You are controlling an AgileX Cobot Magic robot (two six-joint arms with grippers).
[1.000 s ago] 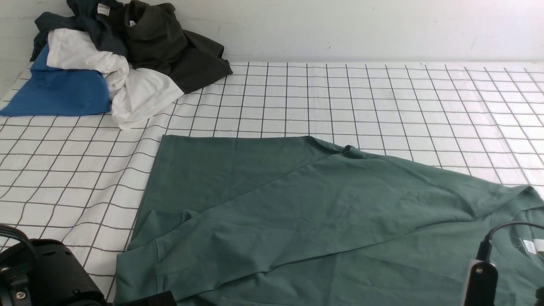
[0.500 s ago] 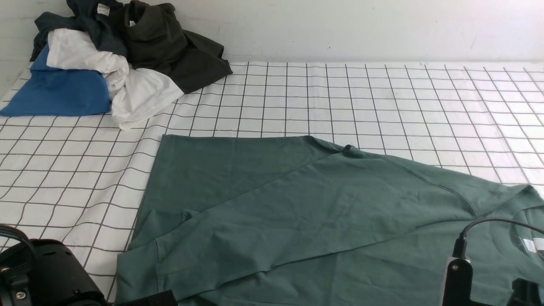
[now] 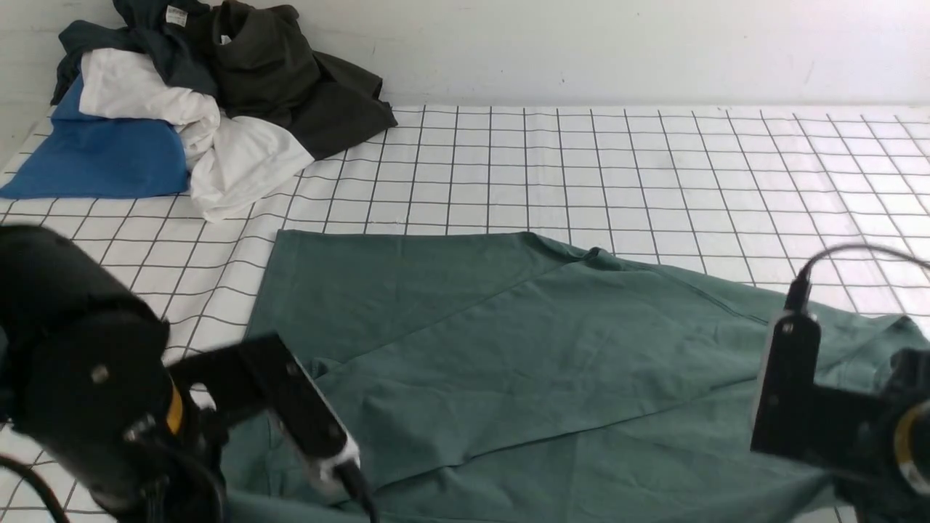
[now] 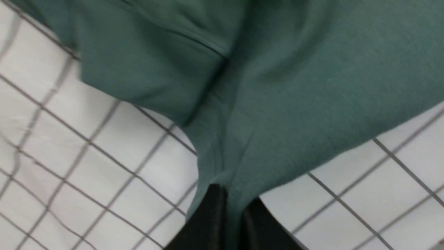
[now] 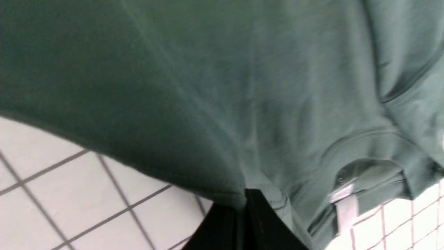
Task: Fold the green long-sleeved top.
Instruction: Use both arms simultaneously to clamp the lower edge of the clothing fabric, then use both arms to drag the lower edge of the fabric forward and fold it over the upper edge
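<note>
Up they come from the frame's bottom corners, left hand (image 4: 233, 212) and right hand (image 5: 242, 217) both clamped on the green long-sleeved top (image 3: 508, 349), lifting its lower edge, so the fold looks underway!

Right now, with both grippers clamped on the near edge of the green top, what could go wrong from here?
The left gripper and right gripper each pinch only a thin bunch of the green top at its edge, so the cloth might slip out as it is raised. The sleeve lies loosely folded across the body; a quick lift could let it slide off and undo that fold.
</note>
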